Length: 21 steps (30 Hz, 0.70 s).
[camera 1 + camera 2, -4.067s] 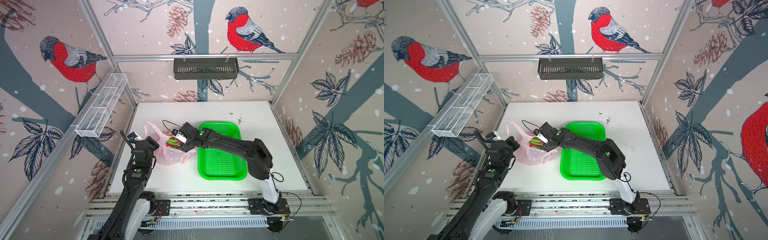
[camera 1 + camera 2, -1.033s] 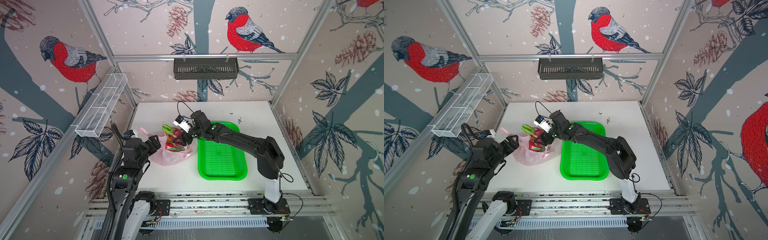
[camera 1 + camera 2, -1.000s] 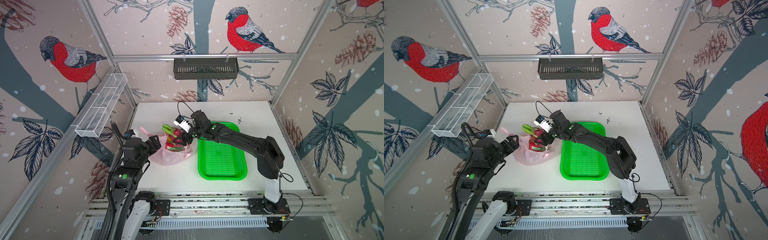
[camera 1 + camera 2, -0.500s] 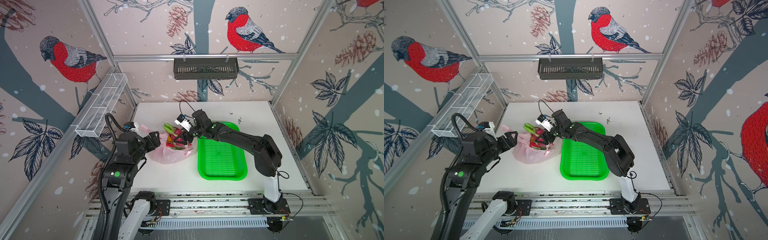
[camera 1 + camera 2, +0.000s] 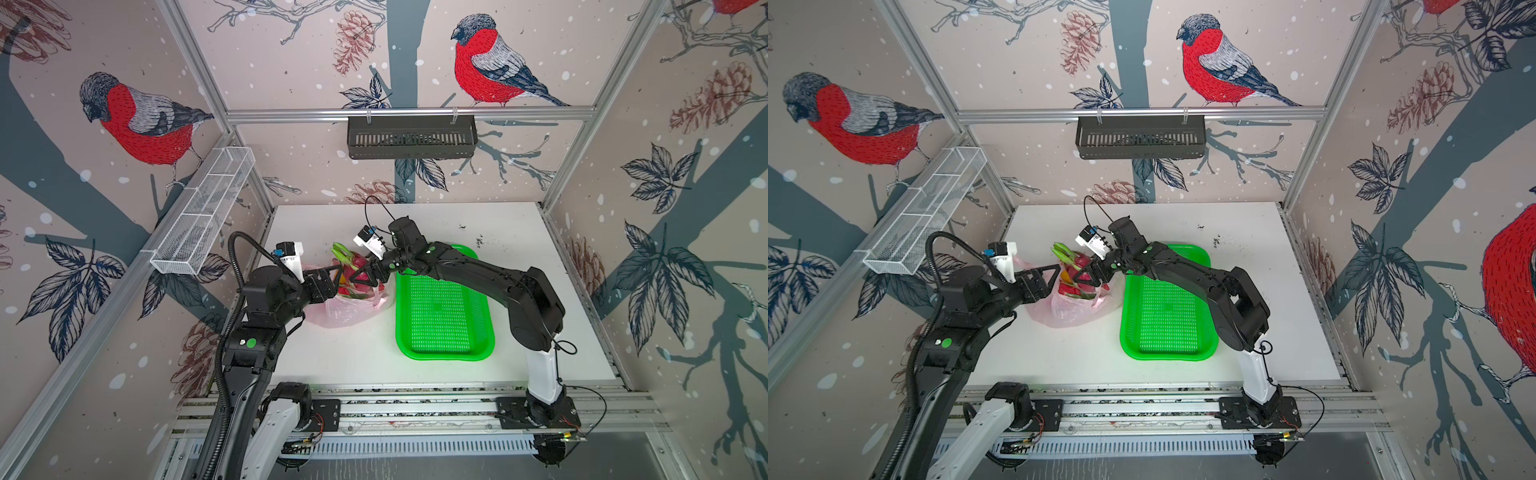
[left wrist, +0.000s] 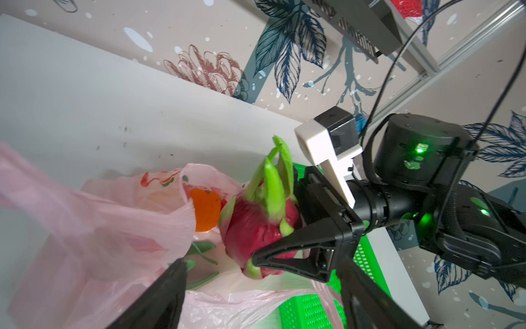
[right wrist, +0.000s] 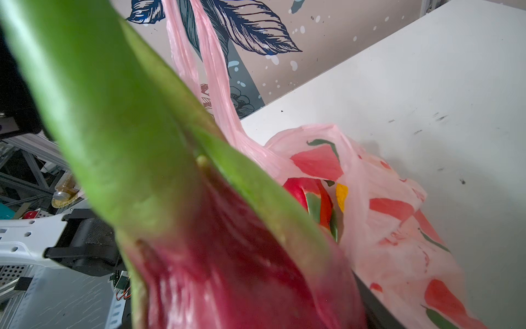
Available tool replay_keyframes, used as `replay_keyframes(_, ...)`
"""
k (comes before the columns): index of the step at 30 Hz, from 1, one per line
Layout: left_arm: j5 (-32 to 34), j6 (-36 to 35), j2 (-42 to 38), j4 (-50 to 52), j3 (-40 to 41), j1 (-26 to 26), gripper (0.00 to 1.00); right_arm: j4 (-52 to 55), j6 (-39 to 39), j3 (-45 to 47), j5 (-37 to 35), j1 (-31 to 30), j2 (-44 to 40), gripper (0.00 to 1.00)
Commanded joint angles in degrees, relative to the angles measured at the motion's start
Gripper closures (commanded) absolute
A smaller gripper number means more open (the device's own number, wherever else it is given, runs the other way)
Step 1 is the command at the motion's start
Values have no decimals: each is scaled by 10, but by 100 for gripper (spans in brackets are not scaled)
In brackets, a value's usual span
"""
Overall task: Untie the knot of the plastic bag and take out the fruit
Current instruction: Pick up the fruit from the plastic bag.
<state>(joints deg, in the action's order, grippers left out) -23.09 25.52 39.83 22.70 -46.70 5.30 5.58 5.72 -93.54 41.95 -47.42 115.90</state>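
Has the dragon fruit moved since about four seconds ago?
Yes. The dragon fruit, held in the right gripper, has risen from the bag; in a top view its green tips now sit level with the far edge of the tray.

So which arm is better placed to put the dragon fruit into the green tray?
Right. The right claw grips the dragon fruit beside the green tray; the left claw is open at the plastic bag's left side.

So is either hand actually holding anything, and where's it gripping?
The right hand grips a dragon fruit around its red body, green tips free. The left hand is open at the plastic bag.
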Motion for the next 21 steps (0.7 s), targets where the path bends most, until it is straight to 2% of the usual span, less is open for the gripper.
replay_keyframes(1,-51,0,9,-79,15,6,19,-13,-4,-10,17,1,3,72)
replay_keyframes(14,0,-26,76,-129,35,32,20,-8,-5,-17,15,-2,2,73)
replay_keyframes(21,-7,-14,102,-181,47,35,25,-2,-8,-21,12,-3,2,74)
